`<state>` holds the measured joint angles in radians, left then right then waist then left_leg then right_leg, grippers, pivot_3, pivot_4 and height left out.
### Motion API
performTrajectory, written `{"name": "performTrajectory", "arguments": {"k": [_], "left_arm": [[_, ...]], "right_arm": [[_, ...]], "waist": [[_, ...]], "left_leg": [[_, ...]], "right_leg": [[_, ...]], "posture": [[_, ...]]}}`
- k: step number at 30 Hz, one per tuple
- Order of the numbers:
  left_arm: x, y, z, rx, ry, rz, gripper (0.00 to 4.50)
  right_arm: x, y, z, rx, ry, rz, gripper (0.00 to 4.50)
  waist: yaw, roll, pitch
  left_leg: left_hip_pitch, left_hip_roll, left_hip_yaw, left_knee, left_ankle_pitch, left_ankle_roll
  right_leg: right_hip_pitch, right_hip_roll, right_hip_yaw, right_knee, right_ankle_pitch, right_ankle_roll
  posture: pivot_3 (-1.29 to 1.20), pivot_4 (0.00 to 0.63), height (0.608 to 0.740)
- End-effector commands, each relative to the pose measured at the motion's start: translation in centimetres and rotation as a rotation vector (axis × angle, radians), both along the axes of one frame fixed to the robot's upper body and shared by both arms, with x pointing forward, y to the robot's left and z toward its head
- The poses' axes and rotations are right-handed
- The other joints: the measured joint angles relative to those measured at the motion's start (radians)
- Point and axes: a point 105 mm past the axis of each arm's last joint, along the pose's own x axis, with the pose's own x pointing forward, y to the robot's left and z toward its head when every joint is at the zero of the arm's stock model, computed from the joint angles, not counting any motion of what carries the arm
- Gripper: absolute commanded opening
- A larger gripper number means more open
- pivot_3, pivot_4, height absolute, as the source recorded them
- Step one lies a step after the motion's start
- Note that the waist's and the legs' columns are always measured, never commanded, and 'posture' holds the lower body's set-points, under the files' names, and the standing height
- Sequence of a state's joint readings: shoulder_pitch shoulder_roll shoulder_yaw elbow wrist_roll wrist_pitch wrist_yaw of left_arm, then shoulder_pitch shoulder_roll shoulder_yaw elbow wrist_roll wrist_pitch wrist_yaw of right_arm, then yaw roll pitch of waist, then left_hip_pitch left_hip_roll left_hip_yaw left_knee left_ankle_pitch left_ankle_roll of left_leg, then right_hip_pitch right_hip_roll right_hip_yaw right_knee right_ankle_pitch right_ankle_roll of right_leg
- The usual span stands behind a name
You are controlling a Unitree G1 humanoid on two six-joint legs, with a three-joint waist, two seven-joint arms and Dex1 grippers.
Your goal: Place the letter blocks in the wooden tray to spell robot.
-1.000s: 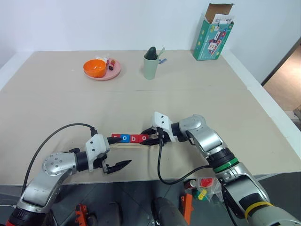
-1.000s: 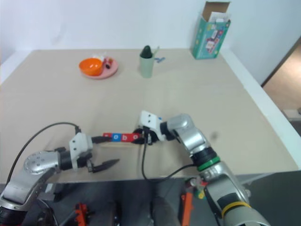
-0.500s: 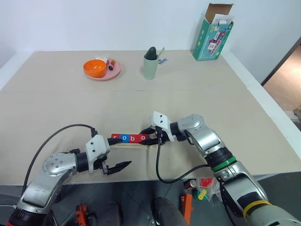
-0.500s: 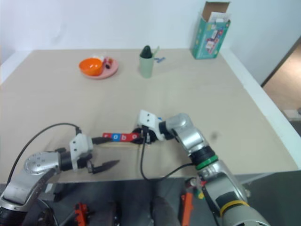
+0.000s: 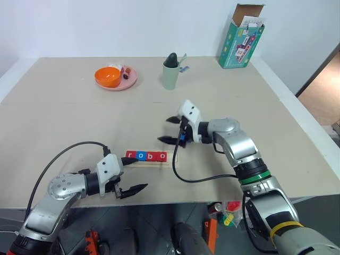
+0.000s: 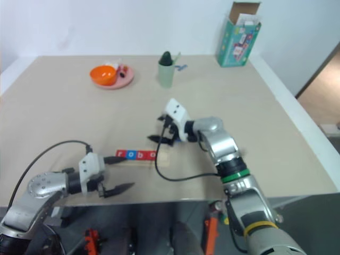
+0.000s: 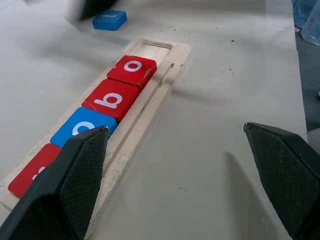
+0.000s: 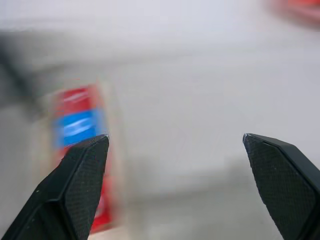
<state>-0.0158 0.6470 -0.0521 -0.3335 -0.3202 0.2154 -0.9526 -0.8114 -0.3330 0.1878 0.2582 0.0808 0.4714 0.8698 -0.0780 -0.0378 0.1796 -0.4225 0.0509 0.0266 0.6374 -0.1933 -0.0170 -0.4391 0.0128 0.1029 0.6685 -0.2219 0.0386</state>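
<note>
Below our right gripper (image 5: 169, 130), fingers spread wide, empty: wooden tray (image 5: 147, 161) holding four letter blocks (image 5: 146, 156); left gripper (image 5: 135, 172) wide too.

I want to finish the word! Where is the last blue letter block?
In the left wrist view the loose blue block lies flat on the table just past the wooden tray's empty end slot, beyond the red "o" block.

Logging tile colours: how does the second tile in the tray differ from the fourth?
The second tile is blue; the fourth tile is red. The second has a red neighbour on each side; the fourth is last in the row, with the empty end slot of the wooden tray beyond it. Both show a white "o" and lie flat.
</note>
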Motion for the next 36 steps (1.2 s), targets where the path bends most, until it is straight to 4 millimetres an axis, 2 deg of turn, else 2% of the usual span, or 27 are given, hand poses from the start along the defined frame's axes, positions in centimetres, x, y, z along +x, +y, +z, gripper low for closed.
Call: {"name": "performTrajectory", "arguments": {"k": [1, 3, 9, 22, 25, 29, 32, 36], "left_arm": [[-0.2, -0.3, 1.2, -0.008, -0.043, -0.033, 4.5], [0.0, -0.2, 1.1, 0.004, -0.046, -0.036, 4.5], [0.1, -0.4, 0.9, 0.018, -0.045, -0.051, 4.5], [-0.1, -0.7, 0.5, 0.034, -0.036, -0.075, 4.5], [-0.2, -0.7, 0.4, 0.039, -0.034, -0.076, 4.5], [-0.3, -0.6, 0.4, 0.044, -0.032, -0.075, 4.5], [-0.3, -0.5, 0.4, 0.048, -0.031, -0.074, 4.5], [-0.5, -0.3, 0.3, 0.056, -0.025, -0.075, 4.5]], "right_arm": [[1.5, -2.2, 0.9, -0.008, -0.091, -0.242, 4.43], [1.0, -2.5, 0.1, 0.015, -0.078, -0.363, 4.43], [-0.8, -2.4, -1.7, 0.019, -0.023, -0.519, 4.43], [-1.8, -3.9, -4.1, 0.038, 0.117, -0.676, 4.43], [-1.9, -3.9, -4.4, 0.062, 0.157, -0.689, 3.67], [-2.4, -3.8, -4.8, 0.064, 0.192, -0.689, 2.22], [-2.8, -3.6, -5.2, 0.054, 0.203, -0.675, 1.3], [-3.6, -3.9, -5.1, 0.036, 0.179, -0.667, 1.2]], "waist": [[0.0, 0.0, 0.0], [0.0, 0.0, 0.0], [-0.002, 0.0, 0.0], [-0.001, 0.0, 0.0], [-0.001, 0.0, 0.0], [-0.001, 0.0, 0.0], [-0.001, -0.001, -0.001], [-0.001, -0.001, -0.001]], "left_leg": [[-0.001, 0.0, 0.0, 0.0, 0.0, 0.0], [-0.001, 0.0, 0.0, -0.001, 0.0, 0.0], [-0.001, 0.0, 0.0, -0.003, 0.0, 0.0], [-0.001, 0.0, 0.0, -0.001, 0.0, -0.001], [-0.001, 0.0, 0.0, -0.001, 0.0, 0.0], [-0.001, 0.0, 0.0, -0.001, 0.0, 0.0], [-0.001, 0.0, 0.0, -0.001, 0.0, 0.0], [-0.001, 0.0, 0.0, -0.001, 0.0, -0.001]], "right_leg": [[-0.001, 0.0, 0.0, 0.0, 0.0, 0.0], [-0.001, 0.0, 0.0, 0.0, 0.0, 0.001], [-0.003, 0.001, 0.001, 0.001, 0.0, 0.001], [-0.002, 0.0, 0.001, 0.0, -0.002, -0.002], [-0.002, 0.0, 0.001, 0.0, -0.001, -0.002], [-0.001, 0.0, 0.001, 0.0, -0.001, -0.002], [-0.001, 0.0, 0.001, 0.0, -0.002, -0.002], [-0.001, 0.0, 0.001, -0.001, -0.002, -0.002]], "posture": [[0.0, 0.15, 0.74], [0.0, 0.15, 0.74], [0.0, 0.15, 0.74], [0.0, 0.15, 0.74], [0.0, 0.15, 0.74], [0.0, 0.15, 0.74], [0.0, 0.15, 0.74], [0.0, 0.15, 0.74]]}}
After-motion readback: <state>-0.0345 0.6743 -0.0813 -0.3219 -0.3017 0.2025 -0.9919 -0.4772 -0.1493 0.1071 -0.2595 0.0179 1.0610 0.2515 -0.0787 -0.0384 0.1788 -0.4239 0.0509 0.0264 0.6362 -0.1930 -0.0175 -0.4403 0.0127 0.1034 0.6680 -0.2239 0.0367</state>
